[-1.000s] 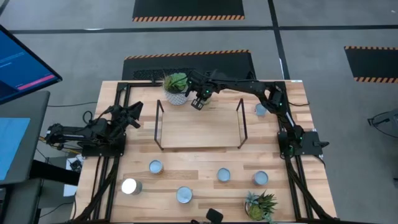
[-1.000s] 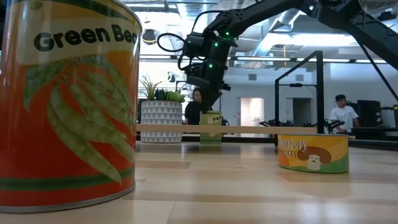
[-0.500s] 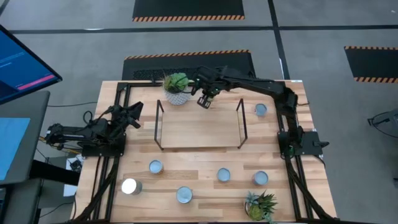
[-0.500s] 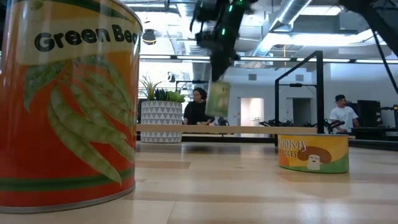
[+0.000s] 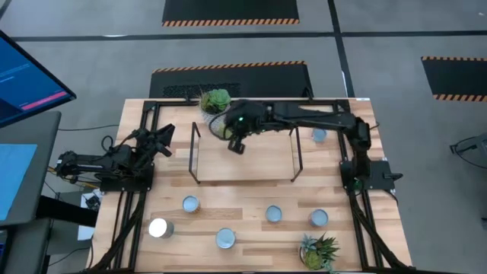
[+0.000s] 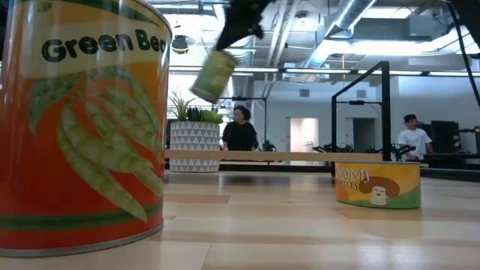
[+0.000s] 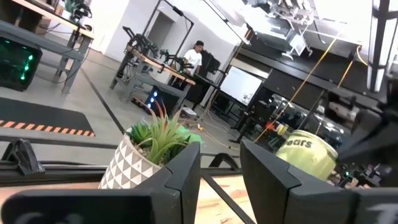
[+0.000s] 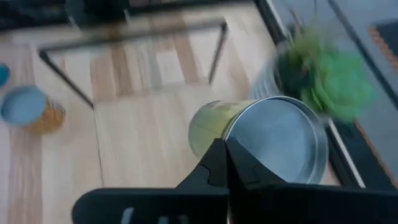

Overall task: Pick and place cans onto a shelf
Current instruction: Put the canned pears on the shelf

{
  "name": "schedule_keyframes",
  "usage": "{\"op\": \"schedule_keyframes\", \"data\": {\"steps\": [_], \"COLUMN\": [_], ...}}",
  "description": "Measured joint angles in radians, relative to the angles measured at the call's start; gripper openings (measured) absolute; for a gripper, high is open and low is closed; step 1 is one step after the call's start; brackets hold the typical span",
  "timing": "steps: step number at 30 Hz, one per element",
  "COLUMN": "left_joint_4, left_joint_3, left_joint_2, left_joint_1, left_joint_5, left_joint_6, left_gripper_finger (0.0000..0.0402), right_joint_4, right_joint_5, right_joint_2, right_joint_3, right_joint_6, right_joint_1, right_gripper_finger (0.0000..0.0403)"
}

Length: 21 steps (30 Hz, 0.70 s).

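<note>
My right gripper point(image 5: 237, 135) is shut on a can with a yellow-green label point(image 6: 214, 75), high above the far left part of the shelf point(image 5: 243, 158). The can's grey round top shows in the right wrist view point(image 8: 277, 140), and the can also shows in the left wrist view point(image 7: 308, 152). The shelf is a light-wood board with black wire frames at both short ends. My left gripper point(image 5: 163, 137) is open and empty at the table's left side. Several other cans stand upright on the table, one of them point(image 5: 319, 135) to the right of the shelf. My right gripper holds the can near its top end point(image 8: 217, 140), pinched between the two fingers point(image 8: 239, 168). The fingers come from above and slant down. The can hangs tilted below the gripper, its bottom end toward the table's left, lifted clear of shelf and table.
A white patterned pot with a green succulent point(image 5: 217, 103) stands just behind the shelf's far left corner, close to the held can. A spiky green plant point(image 5: 319, 251) stands at the near right. Cans point(image 5: 190, 204) point(image 5: 274, 214) stand along the near part of the table. People show in the room beyond.
My right gripper has lifted the can from the table behind the shelf, going up and then toward the table's left and near edges, over the shelf's far left part. The can, upright at first, now hangs tilted and high above the shelf board.
</note>
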Motion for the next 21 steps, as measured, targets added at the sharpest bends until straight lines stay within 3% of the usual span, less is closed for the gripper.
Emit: {"op": "schedule_keyframes", "data": {"steps": [10,21], "left_joint_4": [0.007,0.025], "left_joint_3": [0.0,-0.001], "left_joint_2": [-0.004,-0.003], "left_joint_1": [0.0,0.0], "left_joint_5": [-0.018,-0.009], "left_joint_6": [0.024,0.06], "left_gripper_finger": [0.0105,0.0105], "right_joint_4": [0.06,-0.091], "right_joint_5": [-0.074,-0.15], "right_joint_2": [0.091,0.236], "right_joint_3": [0.042,0.213], "right_joint_6": [-0.022,-0.04], "right_joint_1": [-0.007,-0.015], "right_gripper_finger": [0.0001,0.0001]}}
